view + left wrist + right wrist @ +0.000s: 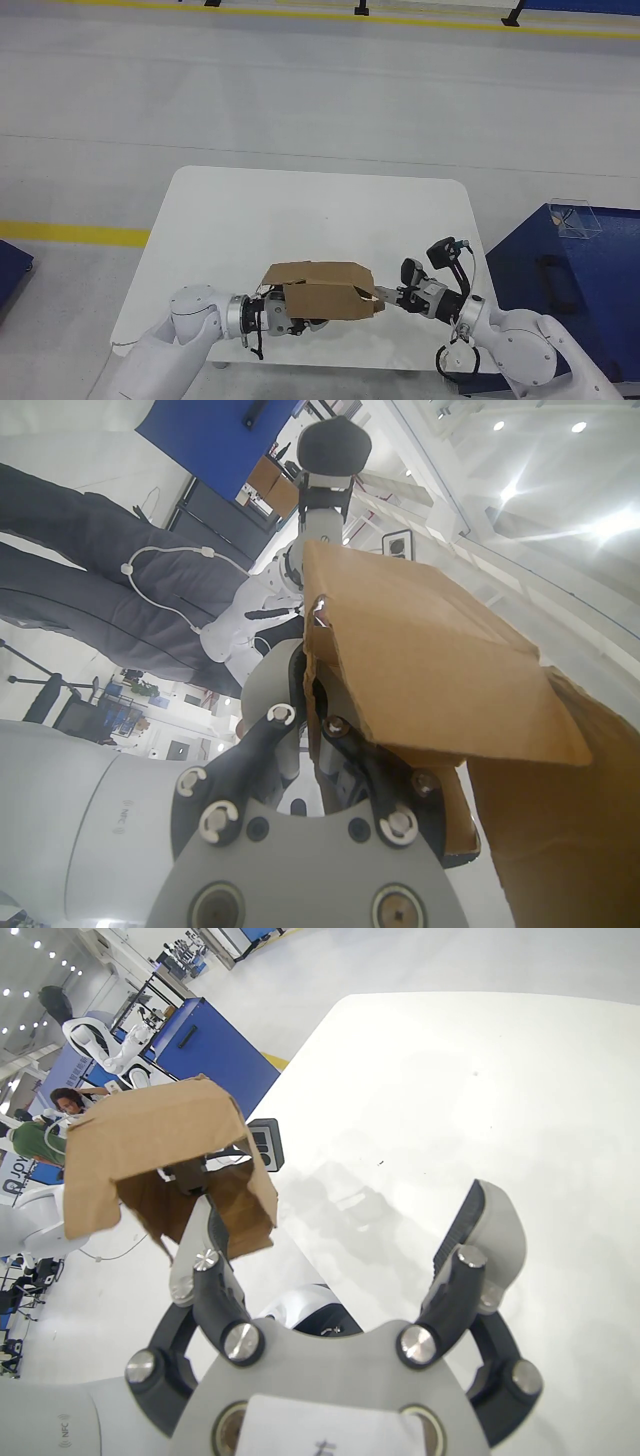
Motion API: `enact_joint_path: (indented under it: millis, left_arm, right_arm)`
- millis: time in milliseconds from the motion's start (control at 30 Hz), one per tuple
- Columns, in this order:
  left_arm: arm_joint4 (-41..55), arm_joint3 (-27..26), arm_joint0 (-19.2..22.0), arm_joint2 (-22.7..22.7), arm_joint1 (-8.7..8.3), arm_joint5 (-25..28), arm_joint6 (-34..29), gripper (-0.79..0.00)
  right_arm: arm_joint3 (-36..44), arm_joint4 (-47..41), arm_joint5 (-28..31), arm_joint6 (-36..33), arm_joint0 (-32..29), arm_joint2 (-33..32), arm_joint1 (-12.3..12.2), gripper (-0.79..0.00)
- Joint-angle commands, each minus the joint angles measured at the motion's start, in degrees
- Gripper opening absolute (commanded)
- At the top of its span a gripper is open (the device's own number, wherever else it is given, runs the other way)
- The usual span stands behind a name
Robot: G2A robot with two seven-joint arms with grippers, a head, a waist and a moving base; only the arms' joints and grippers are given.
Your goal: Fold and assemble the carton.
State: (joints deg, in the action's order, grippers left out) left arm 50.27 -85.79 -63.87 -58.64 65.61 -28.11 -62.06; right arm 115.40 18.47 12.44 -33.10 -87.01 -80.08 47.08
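Top view takes in one white worktop (310,210), one carton (320,285) and two hands. Starting from the left, the left hand (283,322) sits over the worktop's near edge, its fingers tucked under the carton's left end. Seen from its own wrist, the left hand (305,680) is closed narrowly on one upright wall of the carton (425,660). One grey finger (270,680) lies against the outside of that wall, and the second is hidden behind the cardboard. One loose flap folds over just beyond the hand's knuckles, and a further brown panel runs on past it.

The carton is a single piece of brown cardboard, partly folded into an open-ended sleeve. It is held up by the left hand and stretches across to the right hand.

The right hand (396,284) meets the carton's other end. In the right wrist view this hand (345,1208) is spread wide and grips nothing. One finger (207,1228) lies at the open mouth of the carton (150,1138), by the lower panel, though I cannot tell whether it touches. The other finger (480,1223) stands well apart over bare worktop (450,1078).

Farther right of the right hand, off the worktop, stands one blue cabinet (570,290) with one clear box (575,218) on top.
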Motion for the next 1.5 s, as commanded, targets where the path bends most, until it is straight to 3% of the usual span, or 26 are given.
enact_joint_path:
  millis: [0, 300, 533, 700, 1200, 1467]
  left_arm:
    - [0.37, -0.24, -0.30, -0.14, -0.04, 0.23, 0.26, -0.785]
    - [3.35, 0.47, -0.25, 0.06, 0.19, -0.46, 1.99, -0.785]
    - [4.72, 1.26, -0.02, 0.42, 0.36, -0.37, 2.31, -0.785]
    - [4.75, 2.09, 0.14, 0.79, 0.41, -0.40, 2.37, -0.785]
    - [5.90, 4.76, 1.50, 1.10, 0.69, -1.43, 4.89, -0.785]
    - [5.23, 4.08, 2.00, 1.69, 0.71, -1.21, 3.48, -0.785]
  right_arm:
    - [-0.39, -0.24, 0.23, -1.97, 0.66, 1.60, 0.17, 0.000]
    - [-3.17, 2.27, 0.43, -2.10, 3.58, 7.94, 1.32, 0.000]
    - [-4.14, -0.33, 2.32, -3.57, 4.05, 7.61, 1.55, 0.000]
    - [-4.05, -0.21, 2.13, -0.73, 3.85, 7.35, 1.86, 0.000]
    - [1.07, -2.44, 4.92, 1.03, -2.91, 0.07, 1.48, 0.000]
    - [0.12, -3.19, 3.59, -0.96, 0.62, 2.93, 2.11, 0.000]
